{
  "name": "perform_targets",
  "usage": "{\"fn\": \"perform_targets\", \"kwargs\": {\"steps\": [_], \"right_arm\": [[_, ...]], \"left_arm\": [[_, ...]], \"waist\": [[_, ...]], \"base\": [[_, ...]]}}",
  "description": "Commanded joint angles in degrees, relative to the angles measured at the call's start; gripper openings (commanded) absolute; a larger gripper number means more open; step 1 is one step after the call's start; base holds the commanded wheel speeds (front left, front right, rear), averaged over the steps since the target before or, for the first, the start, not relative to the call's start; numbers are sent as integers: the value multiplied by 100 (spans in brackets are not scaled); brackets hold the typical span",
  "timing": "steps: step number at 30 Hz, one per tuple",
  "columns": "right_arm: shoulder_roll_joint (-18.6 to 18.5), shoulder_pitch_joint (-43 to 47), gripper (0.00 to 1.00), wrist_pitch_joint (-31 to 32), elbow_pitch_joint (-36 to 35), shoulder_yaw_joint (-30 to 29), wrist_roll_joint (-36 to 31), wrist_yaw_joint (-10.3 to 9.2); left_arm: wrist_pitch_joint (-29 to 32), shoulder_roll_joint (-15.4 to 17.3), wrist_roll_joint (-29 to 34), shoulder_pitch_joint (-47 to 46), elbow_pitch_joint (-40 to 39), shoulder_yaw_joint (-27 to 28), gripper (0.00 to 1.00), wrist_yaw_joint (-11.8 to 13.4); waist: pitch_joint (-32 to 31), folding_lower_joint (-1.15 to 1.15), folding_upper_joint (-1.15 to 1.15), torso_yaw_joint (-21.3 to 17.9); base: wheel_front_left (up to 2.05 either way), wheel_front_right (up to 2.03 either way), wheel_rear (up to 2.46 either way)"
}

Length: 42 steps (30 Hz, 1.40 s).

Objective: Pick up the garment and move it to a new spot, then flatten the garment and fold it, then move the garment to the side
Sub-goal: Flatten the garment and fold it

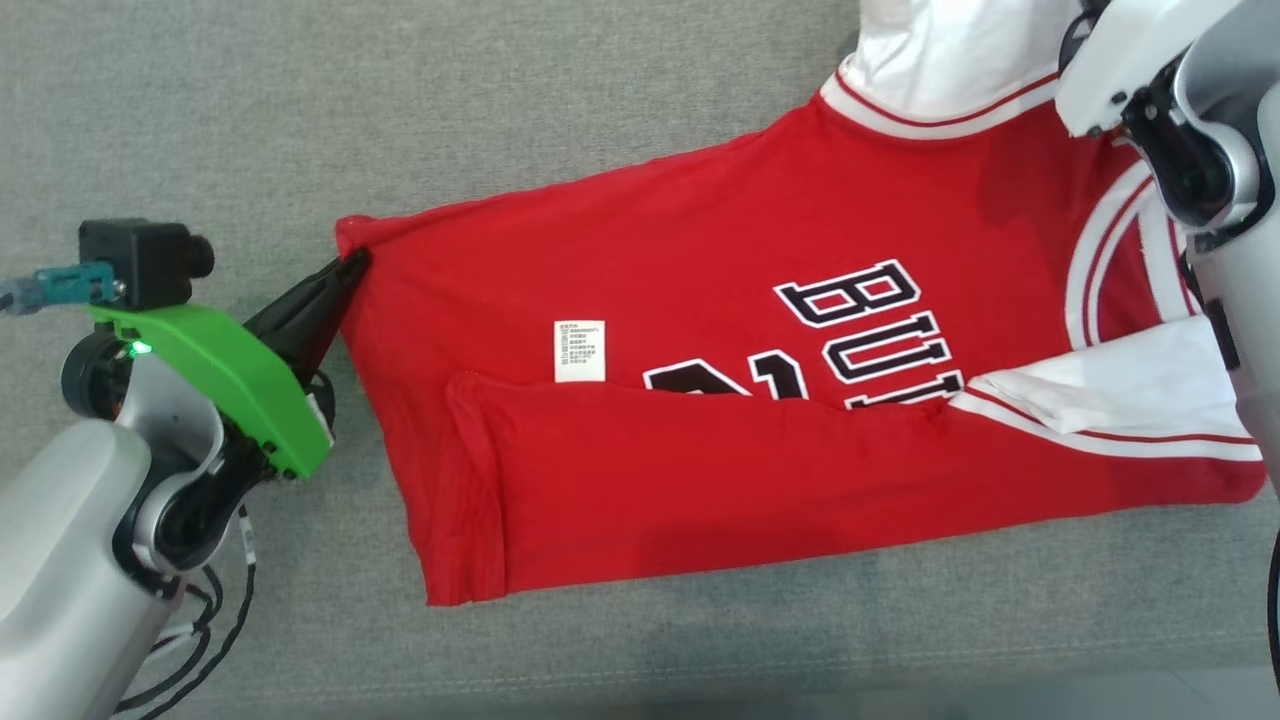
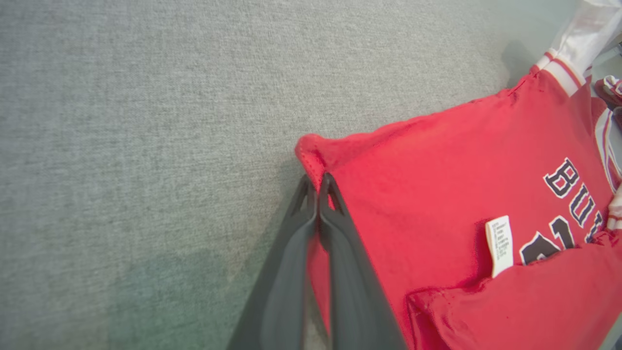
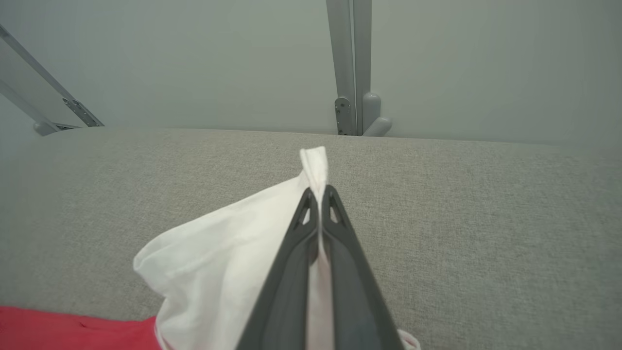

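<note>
The red knit garment (image 1: 720,240), a jersey with white sleeves and black-and-white block lettering, lay spread on a grey woven padded surface (image 1: 600,90). Its long axis ran left to right across the head view. Its small white care label (image 1: 579,351) serves here as the marker.

Well left of the label, the left gripper (image 1: 352,266) was pinched tight on the far hem corner. In the left wrist view its two dark fingers met with red cloth between them, and the hem ran back along them toward the wrist.

Just under the label, on the side nearer the robot, lay a long flap of red already folded over, covering the lower part of the lettering (image 1: 870,320) to the label's right.

Farther right of the label, past the collar trim, the right gripper (image 3: 319,193) was clamped on the white sleeve cloth (image 3: 218,253), a tuft of it standing up past the fingertips.

Each arm thus held the end nearer to it, hem for the left and sleeve for the right, with the garment stretched between them. By my judgement, the coming move turns on this. Carrying that far long edge toward the robot would need both ends travelling together, or the cloth would skew.
</note>
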Motion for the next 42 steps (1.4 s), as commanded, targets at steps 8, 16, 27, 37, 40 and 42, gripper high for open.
{"fn": "perform_targets", "kwargs": {"steps": [8,16,27,37,40,42], "right_arm": [[-395,2184,0,170,-1802,-68,706,-8],[-33,3803,0,248,-2518,-747,554,-7],[443,4225,100,-16,-1759,-971,-374,-7],[395,4223,100,-161,-1887,-1703,-685,-7],[386,4172,100,57,-2109,-1890,-782,-7],[406,4097,100,232,-2176,-1912,-919,-7]], "left_arm": [[-611,625,-69,1443,-984,175,0,468],[-1086,710,-530,2631,-1699,343,0,822],[-1351,552,-546,3320,-1721,173,100,1014],[-2429,191,738,3911,-1302,1310,100,2020],[-2419,-241,1507,4230,-1576,2124,100,2075],[-2420,-508,1941,4304,-1705,2427,100,1968]], "waist": [[-934,-1,52,-844],[-1187,-1,52,-1019],[-1332,-1,52,-1046],[-1602,-1,52,-813],[-1636,-1,52,-676],[-1638,-1,52,-585]], "base": [[0,0,0],[0,0,0],[0,0,0],[0,0,0],[0,0,0],[0,0,0]]}}
